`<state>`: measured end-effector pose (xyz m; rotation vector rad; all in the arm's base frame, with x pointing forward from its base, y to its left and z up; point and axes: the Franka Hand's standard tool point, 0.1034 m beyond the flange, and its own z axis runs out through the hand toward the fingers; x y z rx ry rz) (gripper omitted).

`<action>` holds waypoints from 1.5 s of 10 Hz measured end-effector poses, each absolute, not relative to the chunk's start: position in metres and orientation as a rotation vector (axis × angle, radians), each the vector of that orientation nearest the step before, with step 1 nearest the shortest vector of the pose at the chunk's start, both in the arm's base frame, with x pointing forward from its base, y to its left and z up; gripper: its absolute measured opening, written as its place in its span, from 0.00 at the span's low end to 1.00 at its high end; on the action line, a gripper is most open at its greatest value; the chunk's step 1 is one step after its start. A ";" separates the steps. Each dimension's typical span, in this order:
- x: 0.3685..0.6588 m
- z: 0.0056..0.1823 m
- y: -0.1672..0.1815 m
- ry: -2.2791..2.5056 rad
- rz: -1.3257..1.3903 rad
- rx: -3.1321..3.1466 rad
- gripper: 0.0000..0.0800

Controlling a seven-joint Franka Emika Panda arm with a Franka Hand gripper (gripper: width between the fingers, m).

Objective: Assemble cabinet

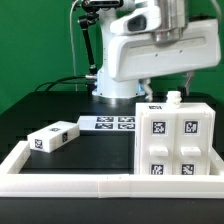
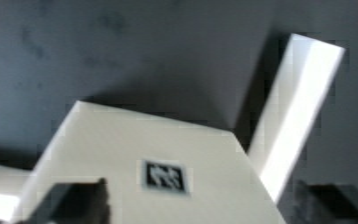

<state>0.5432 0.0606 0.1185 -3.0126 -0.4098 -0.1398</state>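
Cabinet body (image 1: 175, 140): white plastic box, four black-and-white square tags on the face toward the exterior camera, small knob on top. It stands on the black table (image 1: 30, 110) just beside the marker board (image 1: 110, 123), on the exterior view's right of it and nearer the camera. A loose white block (image 1: 55, 137) with tags lies flat on the exterior view's left of the board, well apart from the body. My gripper (image 2: 194, 200) is half open, fingers (image 2: 78, 200) still opening, nothing clamped. In the wrist view a white face with one tag (image 2: 163, 177) sits between them, and a white strip (image 2: 291, 100) runs alongside; can't tell whether the pads touch either. My arm (image 1: 150, 45) reaches over the board's far side, wrist pointing down, hand just above the body's back corner.
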 end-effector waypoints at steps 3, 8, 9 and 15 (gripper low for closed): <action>0.491 0.094 0.022 -0.349 -0.177 -3.056 0.97; 0.458 0.075 -0.041 -0.361 -0.175 -3.093 1.00; 0.458 0.074 -0.041 -0.370 -0.175 -3.092 1.00; 0.450 0.074 -0.084 0.303 -0.167 -3.080 1.00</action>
